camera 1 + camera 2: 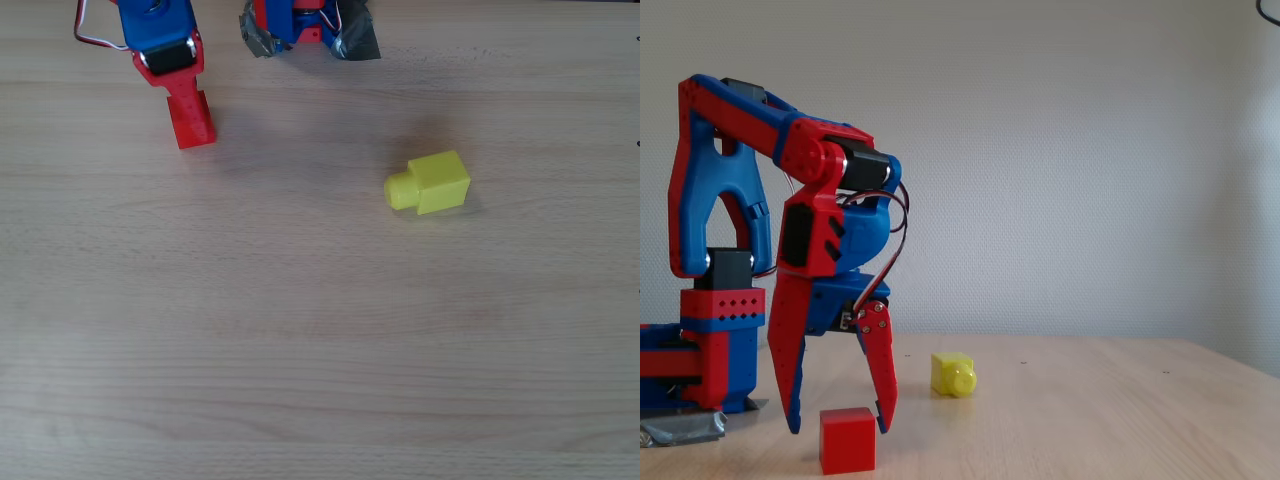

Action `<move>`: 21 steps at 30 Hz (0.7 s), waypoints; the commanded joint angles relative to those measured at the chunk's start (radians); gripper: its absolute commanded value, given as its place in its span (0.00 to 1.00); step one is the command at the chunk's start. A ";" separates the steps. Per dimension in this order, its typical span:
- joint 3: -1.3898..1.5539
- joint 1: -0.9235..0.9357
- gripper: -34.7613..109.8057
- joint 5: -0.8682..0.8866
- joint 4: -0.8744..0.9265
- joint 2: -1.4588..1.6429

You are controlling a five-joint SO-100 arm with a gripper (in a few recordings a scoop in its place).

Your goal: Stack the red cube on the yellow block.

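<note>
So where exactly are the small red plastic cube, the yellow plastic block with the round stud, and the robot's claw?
Small red plastic cube [848,439]: fixed view, its front face.
Yellow plastic block with a round stud [441,182]: overhead view, its square body.
Red two-finger gripper [840,428]: fixed view, midway between the open fingertips.

Overhead view looks straight down on table; fixed view sits low at table level, side-on to my arm. Both share yellow block.
</note>
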 commanded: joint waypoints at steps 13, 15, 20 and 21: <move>0.014 0.021 0.33 0.078 -0.080 0.072; 0.021 0.020 0.31 0.101 -0.103 0.086; 0.026 0.008 0.31 0.124 -0.109 0.129; 0.020 0.002 0.31 0.135 -0.107 0.138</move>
